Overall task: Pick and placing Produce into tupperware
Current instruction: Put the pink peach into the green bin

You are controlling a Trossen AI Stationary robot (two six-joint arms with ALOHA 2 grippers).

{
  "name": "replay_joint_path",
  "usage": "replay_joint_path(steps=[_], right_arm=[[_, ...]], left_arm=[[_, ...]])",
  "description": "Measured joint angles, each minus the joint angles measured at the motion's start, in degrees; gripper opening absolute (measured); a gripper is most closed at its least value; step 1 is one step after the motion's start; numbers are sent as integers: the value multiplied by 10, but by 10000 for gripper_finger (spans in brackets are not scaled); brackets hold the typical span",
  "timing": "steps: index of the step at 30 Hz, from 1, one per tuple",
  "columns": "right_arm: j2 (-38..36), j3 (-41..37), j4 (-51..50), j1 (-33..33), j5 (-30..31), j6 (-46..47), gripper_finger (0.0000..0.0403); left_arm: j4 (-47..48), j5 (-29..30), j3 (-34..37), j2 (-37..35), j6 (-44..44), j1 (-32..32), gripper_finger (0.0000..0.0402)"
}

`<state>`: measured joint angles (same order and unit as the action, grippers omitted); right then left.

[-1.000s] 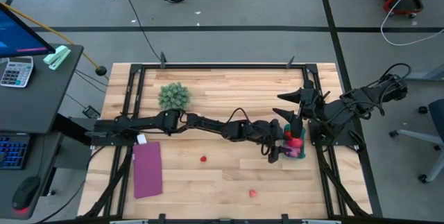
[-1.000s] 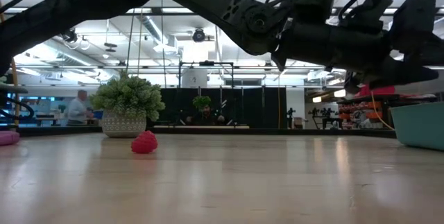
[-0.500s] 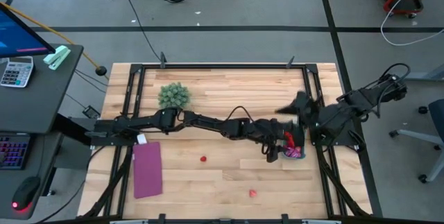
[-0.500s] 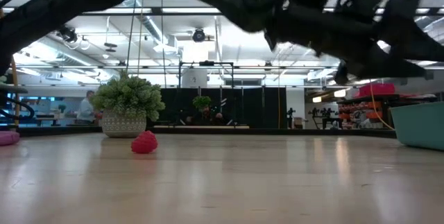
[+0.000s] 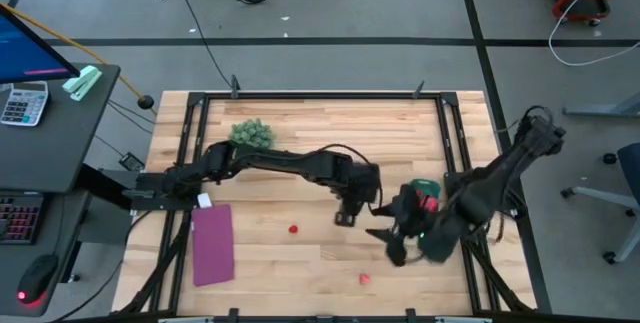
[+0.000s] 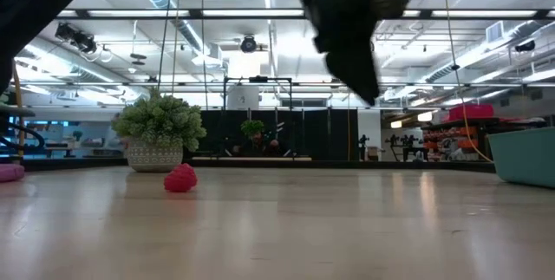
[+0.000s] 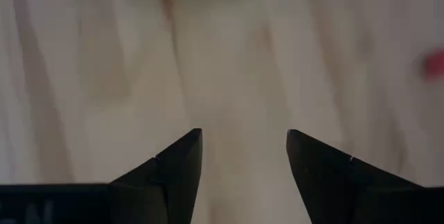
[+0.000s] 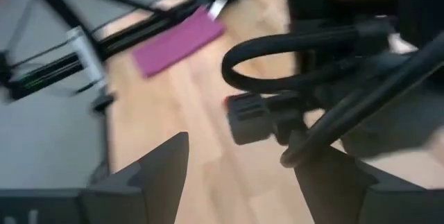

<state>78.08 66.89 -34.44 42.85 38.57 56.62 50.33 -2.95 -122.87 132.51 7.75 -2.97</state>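
High view hides most of the tupperware (image 5: 424,183) near the tabletop's right edge: the right end effector (image 5: 392,246) and its arm cover it, leaving a teal corner and some red produce (image 5: 431,202). Two loose pieces (both red) lie toward the near edge (image 5: 293,229) (image 5: 365,278). The left end effector (image 5: 345,215), mid-tabletop, gapes empty; the right's fingers are also spread, gripping nothing.
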Motion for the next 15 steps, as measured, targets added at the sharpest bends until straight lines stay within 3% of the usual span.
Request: replay_joint_path(steps=[2,4,7,9,12,15], right_arm=[[20,-1,6,7,65,33,254],[31,0,11,5,88,102,254],[49,0,13,2,-1,167,254],[66,-2,10,11,-40,175,254],[91,0,16,22,-32,209,254],[121,-1,16,27,-52,255,254]], left_arm=[[52,29,0,-8,-10,-6,216],[102,65,0,-29,-30,-14,214],[156,120,0,-85,-66,-30,209],[196,160,0,-159,-86,-41,207],[238,205,-6,-312,-117,-59,204],[264,230,-11,-364,-148,-78,204]])
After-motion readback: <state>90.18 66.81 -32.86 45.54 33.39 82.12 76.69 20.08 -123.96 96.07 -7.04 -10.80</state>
